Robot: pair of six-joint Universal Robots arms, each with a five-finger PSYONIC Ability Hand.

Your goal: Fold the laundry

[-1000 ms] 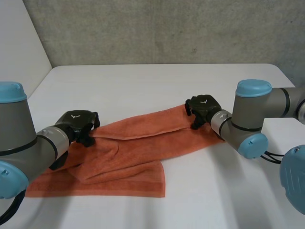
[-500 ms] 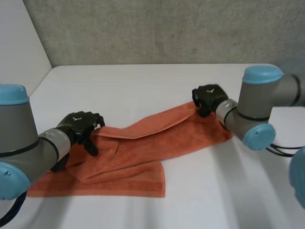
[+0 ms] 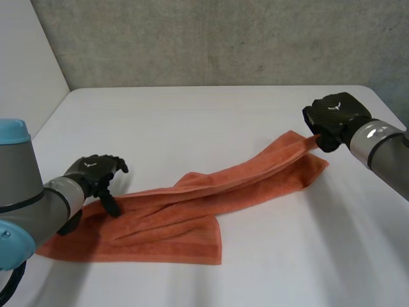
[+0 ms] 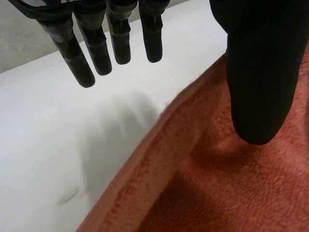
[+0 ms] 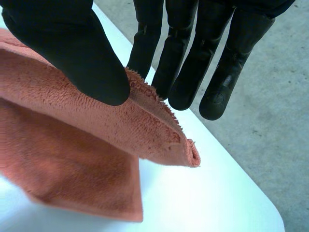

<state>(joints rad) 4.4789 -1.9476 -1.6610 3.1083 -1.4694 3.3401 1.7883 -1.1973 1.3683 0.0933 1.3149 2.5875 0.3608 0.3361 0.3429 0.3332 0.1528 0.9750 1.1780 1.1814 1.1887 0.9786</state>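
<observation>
Orange towel strung out long across the table, no clean fold made yet.

The towel (image 3: pixel 192 211) runs from the table's (image 3: pixel 192 121) near-left corner slantwise toward its right edge. The left end lies flat but creased, with one layer lapped over another. The far end is raised off the surface. I judge the task early: the cloth wants spreading or squaring, and every proper fold is left to do. The right hand (image 3: pixel 335 115) has the towel's end by the right edge, pinching the hem between its thumb (image 5: pixel 72 48) and its straight fingers (image 5: pixel 174 72), and the cloth hangs below in two layers. The left hand (image 3: pixel 96 169) is slack and open and grips nothing. Its thumb (image 4: pixel 256 72) dents the cloth just inside the left end's edge, and its fingers (image 4: pixel 96 43) hang straight over bare table beside it.
</observation>
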